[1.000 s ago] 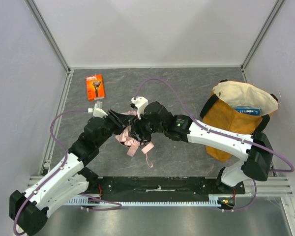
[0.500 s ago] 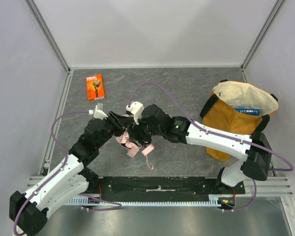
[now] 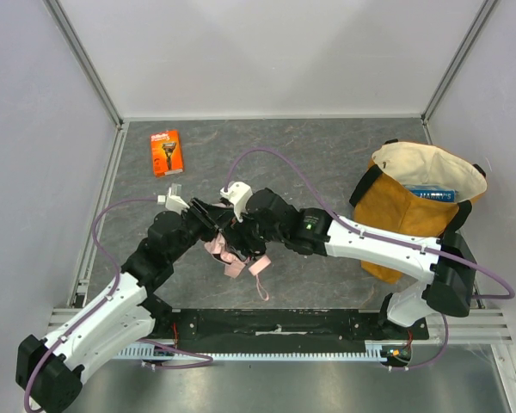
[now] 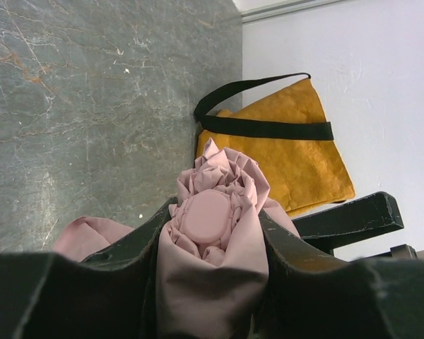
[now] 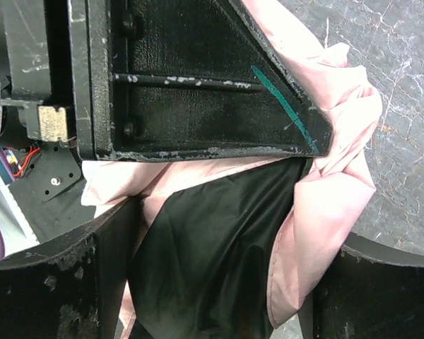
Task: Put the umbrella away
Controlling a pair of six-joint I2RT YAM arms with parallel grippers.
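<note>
The pale pink umbrella (image 3: 233,267) is held folded above the middle of the table, mostly hidden under both grippers, with its wrist loop (image 3: 260,266) trailing toward the near edge. My left gripper (image 3: 212,221) is shut on the umbrella's bunched body. In the left wrist view, the round pink end cap (image 4: 210,214) sticks out between the jaws of the left gripper (image 4: 212,236). My right gripper (image 3: 237,241) is right against the left one. In its wrist view, the right gripper (image 5: 226,282) is opening, with pink canopy fabric (image 5: 325,212) and its black lining between its fingers.
The mustard-yellow tote bag (image 3: 406,215) stands open at the right, with a blue item inside; it also shows in the left wrist view (image 4: 283,152). An orange razor package (image 3: 166,152) lies at the back left. Metal frame rails edge the table.
My right gripper has moved slightly toward the near edge, still against the left gripper. The umbrella's loose fabric and loop have shifted slightly with it. The left gripper has hardly moved.
</note>
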